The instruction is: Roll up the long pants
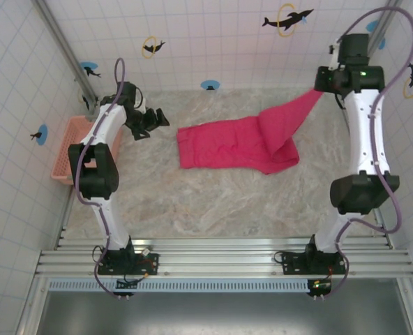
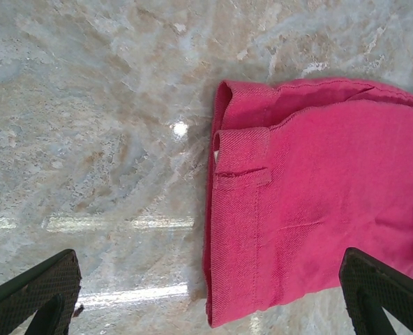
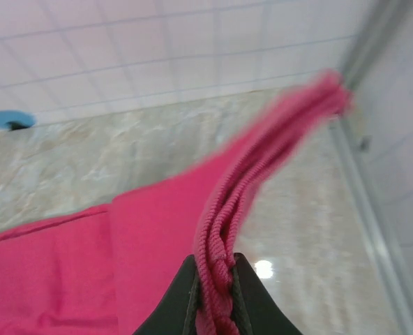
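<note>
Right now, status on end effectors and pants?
Left end effector open, near waistband. Right end effector shut on long pants, one end lifted. Basket far left, apart.

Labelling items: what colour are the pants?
Plain bright pink-red pants, clearest in the top view.

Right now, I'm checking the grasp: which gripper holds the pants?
The right gripper, pinching a lifted end of the long pants; the left gripper hangs open, off the fabric.
</note>
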